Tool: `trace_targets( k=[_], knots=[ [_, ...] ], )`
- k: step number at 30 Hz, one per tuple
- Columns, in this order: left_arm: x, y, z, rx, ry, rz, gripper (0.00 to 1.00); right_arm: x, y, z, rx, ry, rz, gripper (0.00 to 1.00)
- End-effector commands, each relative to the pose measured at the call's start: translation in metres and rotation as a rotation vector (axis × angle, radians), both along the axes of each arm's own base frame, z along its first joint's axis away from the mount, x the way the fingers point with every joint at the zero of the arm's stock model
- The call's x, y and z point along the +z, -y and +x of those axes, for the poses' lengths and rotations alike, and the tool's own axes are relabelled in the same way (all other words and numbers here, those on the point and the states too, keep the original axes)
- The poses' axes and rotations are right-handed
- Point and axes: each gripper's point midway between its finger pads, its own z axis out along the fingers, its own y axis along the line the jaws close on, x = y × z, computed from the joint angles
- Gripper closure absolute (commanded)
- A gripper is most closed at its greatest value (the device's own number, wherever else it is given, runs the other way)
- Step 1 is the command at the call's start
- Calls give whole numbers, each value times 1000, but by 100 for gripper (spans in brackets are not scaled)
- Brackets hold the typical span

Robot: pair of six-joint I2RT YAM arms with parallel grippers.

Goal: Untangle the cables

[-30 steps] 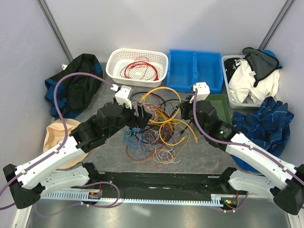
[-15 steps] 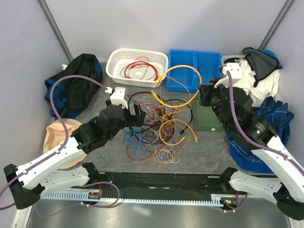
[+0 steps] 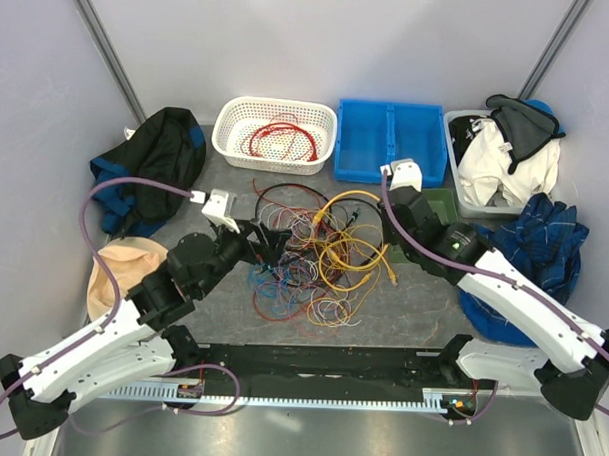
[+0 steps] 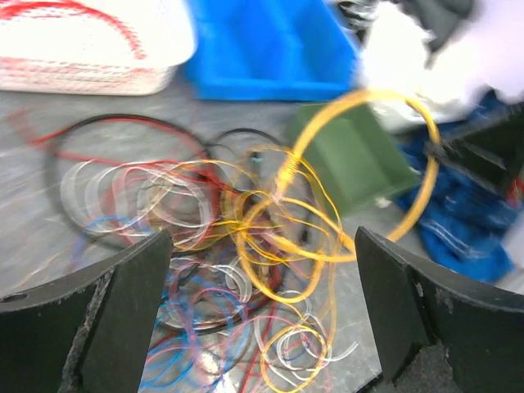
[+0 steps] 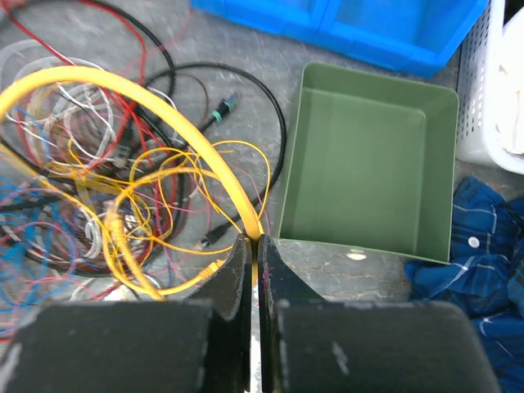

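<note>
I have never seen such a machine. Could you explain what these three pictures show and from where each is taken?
Two white robot arms stand at a grey table. The wide picture is from above; the other two are from a camera on each wrist, looking past its own black fingers. A tangle of thin coloured cables lies in the middle, with a white basket, a blue bin, a green tray and clothes around it. The left gripper is open and empty. The right gripper is shut on a thick yellow cable.

Cables (image 3: 313, 258): red, black, blue, white, purple tangle; thick yellow cable (image 5: 82, 75) among them. White mesh basket (image 3: 323, 124) left of blue bin (image 3: 391, 141); green tray (image 5: 368, 164) near bin; blue checked cloth (image 3: 534, 246) right of bin.
</note>
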Motion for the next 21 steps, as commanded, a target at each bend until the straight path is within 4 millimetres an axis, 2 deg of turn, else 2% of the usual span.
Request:
trace_targets(
  k=[1, 3, 6, 8, 9, 10, 12, 16, 17, 18, 21],
  knots=[
    [24, 35, -15, -210, 240, -148, 0, 49, -6, 0, 0, 105, 145, 100],
    [19, 40, -16, -230, 280, -190, 0, 59, -8, -2, 17, 112, 171, 100],
    [0, 51, -16, -265, 249, -197, 0, 69, -8, -6, 29, 117, 195, 100],
    [2, 59, -19, -304, 271, -244, 0, 74, -8, -8, 35, 120, 206, 100],
    [-8, 60, -20, -311, 259, -254, 0, 79, -7, -9, 36, 128, 213, 100],
    [4, 59, -19, -302, 309, -299, 0, 81, -7, -10, 40, 130, 221, 100],
    [-13, 57, -12, -266, 305, -280, 0, 90, -7, -13, 49, 138, 242, 100],
    [-27, 47, 11, -132, 312, -249, 0, 105, -8, -20, 75, 147, 278, 100],
    [-23, 47, 13, -122, 323, -266, 0, 106, -8, -22, 85, 141, 282, 100],
    [-33, 51, 18, -122, 310, -241, 0, 113, -8, -24, 91, 150, 294, 100],
    [-34, 56, 26, -103, 318, -250, 0, 123, -8, -28, 108, 157, 314, 100]
  ],
)
